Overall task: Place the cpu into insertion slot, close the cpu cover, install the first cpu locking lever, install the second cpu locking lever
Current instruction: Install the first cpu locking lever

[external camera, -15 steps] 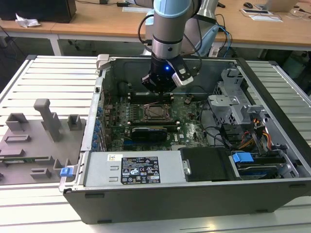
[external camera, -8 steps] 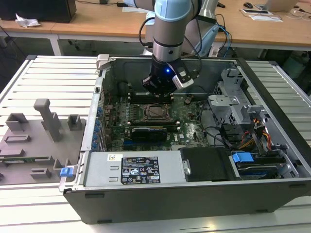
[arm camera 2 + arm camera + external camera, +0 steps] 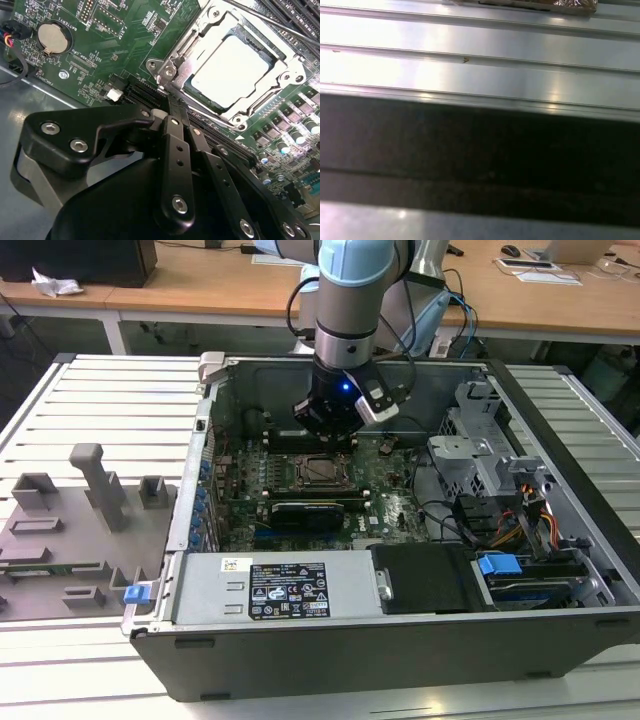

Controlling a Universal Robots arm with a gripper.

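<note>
Gripper (image 3: 167, 102) jaws looked pressed together — I held it just beside the cpu cover (image 3: 287, 77), lowered over the cpu (image 3: 231, 70).

bright even light, glare on the cpu (image 3: 231, 70), blurry first wrist view.

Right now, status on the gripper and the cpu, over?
Gripper shut, empty, tips at the cpu cover corner. Cpu seated in the slot, cover down over it. Nothing in the way.
</note>
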